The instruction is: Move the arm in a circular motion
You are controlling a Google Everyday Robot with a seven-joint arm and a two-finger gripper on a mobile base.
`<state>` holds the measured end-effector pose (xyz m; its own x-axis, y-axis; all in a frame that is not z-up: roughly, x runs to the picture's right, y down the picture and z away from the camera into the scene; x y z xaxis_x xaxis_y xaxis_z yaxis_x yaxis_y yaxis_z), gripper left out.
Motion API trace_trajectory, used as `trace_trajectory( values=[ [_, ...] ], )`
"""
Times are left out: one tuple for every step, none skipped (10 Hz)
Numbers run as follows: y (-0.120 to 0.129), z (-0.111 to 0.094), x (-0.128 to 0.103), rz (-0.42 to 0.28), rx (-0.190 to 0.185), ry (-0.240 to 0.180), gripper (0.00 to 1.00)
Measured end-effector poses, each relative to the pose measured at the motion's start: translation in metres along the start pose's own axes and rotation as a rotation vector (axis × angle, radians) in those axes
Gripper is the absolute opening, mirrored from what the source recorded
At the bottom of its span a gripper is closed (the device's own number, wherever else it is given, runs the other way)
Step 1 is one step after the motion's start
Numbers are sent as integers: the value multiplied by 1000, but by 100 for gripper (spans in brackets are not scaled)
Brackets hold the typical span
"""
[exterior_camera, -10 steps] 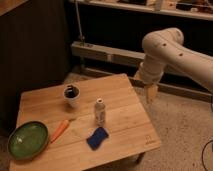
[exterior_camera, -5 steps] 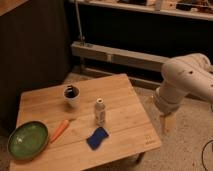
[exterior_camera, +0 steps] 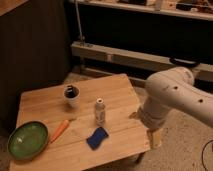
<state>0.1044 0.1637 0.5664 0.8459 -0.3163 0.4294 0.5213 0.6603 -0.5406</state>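
Observation:
The arm [exterior_camera: 176, 96] is thick, white and tubular, with small dark holes along it. It comes in from the right edge of the camera view and bends downward beside the wooden table [exterior_camera: 120, 90]. Its yellowish-tan gripper [exterior_camera: 155, 138] points down, just off the table's front right corner and well above the tabletop. Nothing shows in the gripper.
On the table stand a white cup [exterior_camera: 71, 93] and a small white bottle [exterior_camera: 100, 111]. A blue sponge [exterior_camera: 97, 138], a carrot [exterior_camera: 59, 131] and a green bowl [exterior_camera: 27, 140] lie nearer the front. A metal rail [exterior_camera: 125, 56] and dark shelving run behind.
The arm swung from above the table's right edge down and to the right, then lower and slightly back left toward the front right corner. The things on the table have not moved.

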Motion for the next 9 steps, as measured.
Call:
trace_trajectory(
  values=[
    [-13,4,-21,-44,-5,-10,80],
    [-24,7,-40,-82,-10,-18,80],
    [-44,12,-69,-143,-15,-28,80],
    [-62,16,-91,-192,-17,-36,80],
    [-78,18,-110,-235,-20,-41,80],
    [-95,21,-128,-277,-23,-43,80],
    [-113,23,-145,-315,-26,-42,80],
    [-136,26,-161,-353,-25,-31,80],
    [-155,27,-173,-374,-25,-19,80]
  ],
)
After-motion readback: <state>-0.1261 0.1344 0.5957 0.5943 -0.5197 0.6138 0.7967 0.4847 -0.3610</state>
